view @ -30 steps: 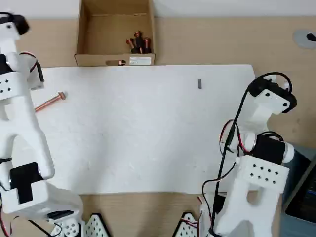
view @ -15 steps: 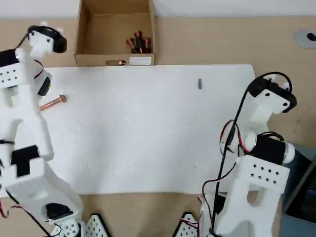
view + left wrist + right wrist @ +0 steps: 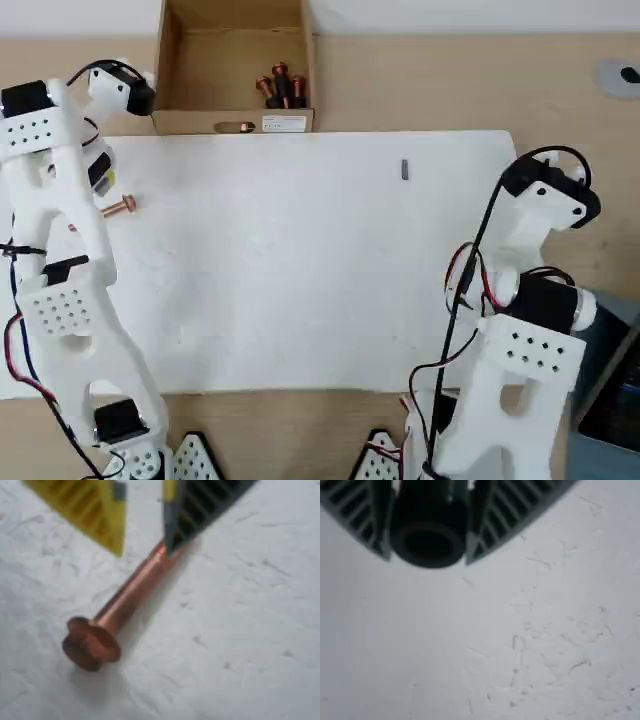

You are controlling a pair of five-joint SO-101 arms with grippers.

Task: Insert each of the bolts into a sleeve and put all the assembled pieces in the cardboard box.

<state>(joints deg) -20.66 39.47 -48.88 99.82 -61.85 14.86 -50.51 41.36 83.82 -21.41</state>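
1. Nearest our bases, at the right side of the white foam mat [image 3: 300, 300], the right gripper [image 3: 427, 557] is clamped on a black sleeve [image 3: 426, 535]. It hangs over bare mat with the bore facing the wrist camera.
2. Farther out on the left, the copper bolt [image 3: 125, 600] lies flat on the mat, close to the mat's left edge and partly under the left arm [image 3: 60, 230].
3. The left gripper [image 3: 144, 547] has its jaws apart and straddles the plain end of the shaft. The dark finger [image 3: 200, 505] touches the shaft, and the yellow finger [image 3: 90, 510] is just beside it.
4. We judge the step in hand to be grasping the bolt. We should centre the shaft between the jaws before closing, because one-sided contact may roll it.
5. We would grip nearer the head, so the plain end stays free to enter the sleeve.
6. The mat edge is close, so a nudged bolt could roll off onto the wooden table [image 3: 450, 80].
7. The wide stretch of mat between the arms gives room for mating the parts.
8. A small grey piece lies near the mat's far edge, well apart from both grippers.
9. Farthest away, the cardboard box [image 3: 165, 70] touches the mat's far edge. The assembled pieces [image 3: 281, 88] lie in its near right corner, and the rest of the floor is open for a drop.
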